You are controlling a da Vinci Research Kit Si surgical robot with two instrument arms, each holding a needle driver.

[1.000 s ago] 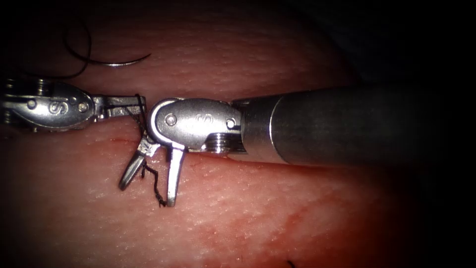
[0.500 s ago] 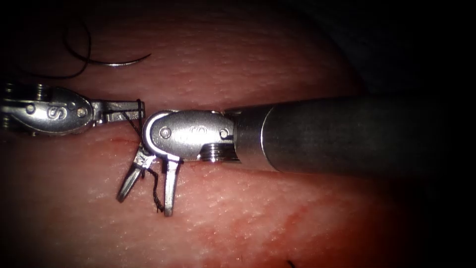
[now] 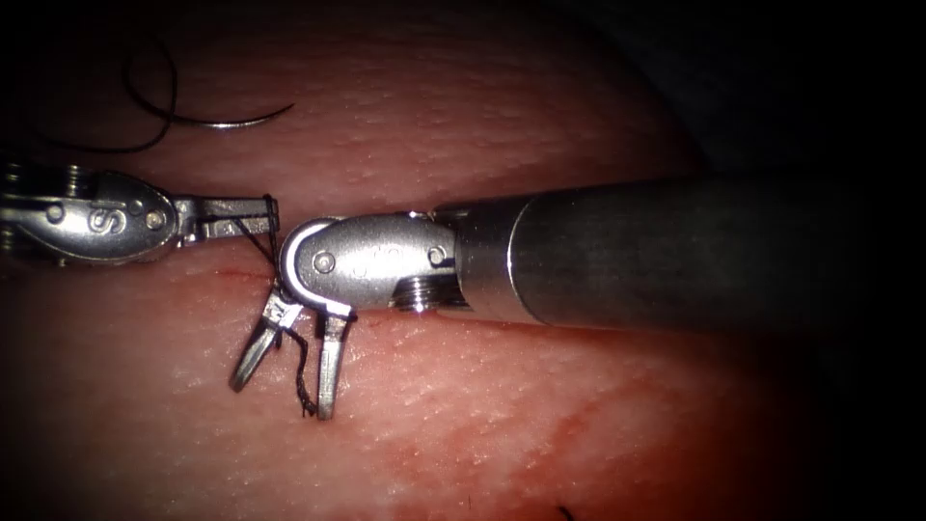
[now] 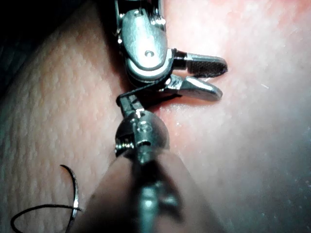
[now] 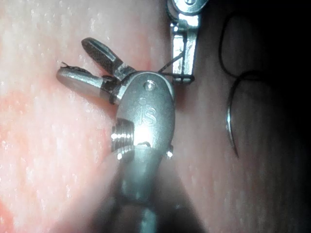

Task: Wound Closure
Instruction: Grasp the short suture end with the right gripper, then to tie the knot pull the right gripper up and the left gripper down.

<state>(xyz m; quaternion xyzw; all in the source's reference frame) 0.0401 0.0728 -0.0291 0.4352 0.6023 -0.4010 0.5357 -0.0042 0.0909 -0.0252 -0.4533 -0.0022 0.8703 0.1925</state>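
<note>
Thread (image 3: 307, 371) end between right end effector (image 3: 286, 381) jaws

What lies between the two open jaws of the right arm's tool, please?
In the endoscope view, a short kinked strand of dark thread hangs between the right tool's open jaws, over bare tissue. The needle lies apart, free on the tissue.

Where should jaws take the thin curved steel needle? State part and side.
Probably grip the thin curved steel needle mid-curve, coming from above: it lies flat, free on the pink tissue, its left end trailing black thread. Right tool is open, empty; left tool holds that thread.
</note>
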